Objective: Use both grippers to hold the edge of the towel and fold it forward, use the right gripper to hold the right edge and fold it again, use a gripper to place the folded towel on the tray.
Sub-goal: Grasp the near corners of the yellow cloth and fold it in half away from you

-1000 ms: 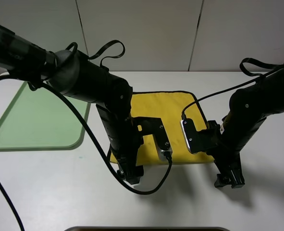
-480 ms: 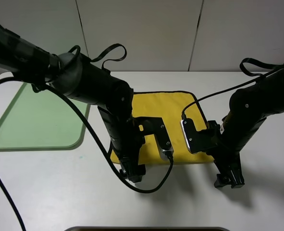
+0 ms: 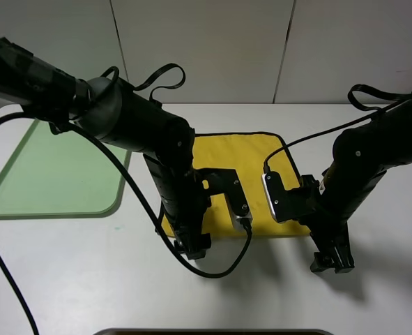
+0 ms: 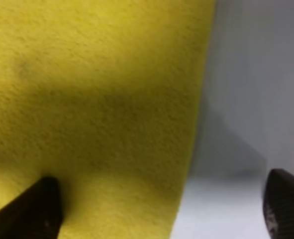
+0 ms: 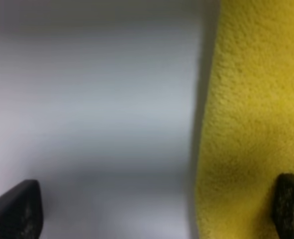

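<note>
Since a second ago, the left gripper (image 3: 195, 246) has been moved a little toward the towel (image 3: 244, 157), while the right gripper (image 3: 333, 261) has been kept where it was.

Two grippers are counted, and both are held toward the front edge of the desk (image 3: 87, 279). The left one is held at the towel's near edge, by its left corner. Its two fingers (image 4: 40, 209) are spread apart. One is seen over the yellow cloth and one over the bare desk, with the cloth's edge between them. Nothing is pinched.

The right one is held by the towel's near right corner. Its two fingers (image 5: 17, 211) are spread wide too, one over the desk and one over the cloth, and nothing is pinched.

One towel is seen. It is laid flat and unfolded in the middle of the desk, and part of it is hidden by the two arms. A thin black trim (image 3: 233, 133) is seen along its far edge.

One green tray (image 3: 52, 181) is laid at the left edge of the desk, apart from the towel.
</note>
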Robot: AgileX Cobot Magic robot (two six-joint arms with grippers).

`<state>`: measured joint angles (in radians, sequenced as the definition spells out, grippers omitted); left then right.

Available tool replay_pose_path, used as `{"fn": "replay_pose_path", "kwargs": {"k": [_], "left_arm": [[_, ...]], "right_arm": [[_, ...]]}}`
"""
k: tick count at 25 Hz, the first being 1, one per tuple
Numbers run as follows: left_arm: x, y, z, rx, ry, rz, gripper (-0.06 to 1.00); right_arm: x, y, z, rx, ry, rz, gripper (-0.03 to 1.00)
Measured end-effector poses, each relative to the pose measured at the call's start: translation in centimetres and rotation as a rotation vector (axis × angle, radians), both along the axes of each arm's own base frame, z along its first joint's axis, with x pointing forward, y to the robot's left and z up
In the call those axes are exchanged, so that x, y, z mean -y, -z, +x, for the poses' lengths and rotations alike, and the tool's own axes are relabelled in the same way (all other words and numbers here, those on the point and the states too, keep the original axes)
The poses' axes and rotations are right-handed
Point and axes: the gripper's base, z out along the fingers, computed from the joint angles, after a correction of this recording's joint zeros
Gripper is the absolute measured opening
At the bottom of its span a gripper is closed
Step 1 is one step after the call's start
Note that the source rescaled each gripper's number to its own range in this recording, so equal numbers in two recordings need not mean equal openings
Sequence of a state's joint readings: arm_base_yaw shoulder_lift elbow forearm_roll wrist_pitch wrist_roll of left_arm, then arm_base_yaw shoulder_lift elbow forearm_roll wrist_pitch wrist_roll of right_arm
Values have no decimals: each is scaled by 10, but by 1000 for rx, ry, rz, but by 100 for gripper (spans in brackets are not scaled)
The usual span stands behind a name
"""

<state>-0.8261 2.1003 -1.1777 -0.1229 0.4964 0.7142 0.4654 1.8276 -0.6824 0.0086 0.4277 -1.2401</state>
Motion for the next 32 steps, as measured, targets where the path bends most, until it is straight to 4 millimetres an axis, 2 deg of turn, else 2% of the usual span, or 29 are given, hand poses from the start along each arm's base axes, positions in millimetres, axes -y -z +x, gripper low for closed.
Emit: {"fn": "replay_pose_path", "kwargs": {"k": [3, 7, 11, 17, 19, 20, 32], "left_arm": [[1, 1, 1, 16, 3, -8, 69], [2, 1, 3, 30, 3, -18, 53], [2, 2, 3, 36, 2, -24, 36], [3, 1, 3, 35, -1, -27, 6], [3, 2, 3, 33, 0, -25, 2], [3, 2, 3, 32, -1, -26, 1], [1, -1, 1, 8, 8, -2, 0]], "right_arm": [[0, 0, 0, 0, 1, 0, 99], [-1, 0, 0, -1, 17, 10, 83], [-2, 0, 1, 8, 31, 22, 61], [-4, 0, 4, 41, 54, 50, 18], [-5, 0, 5, 57, 56, 58, 4], [-5, 0, 6, 59, 56, 59, 0], [-4, -6, 4, 64, 64, 64, 0]]}}
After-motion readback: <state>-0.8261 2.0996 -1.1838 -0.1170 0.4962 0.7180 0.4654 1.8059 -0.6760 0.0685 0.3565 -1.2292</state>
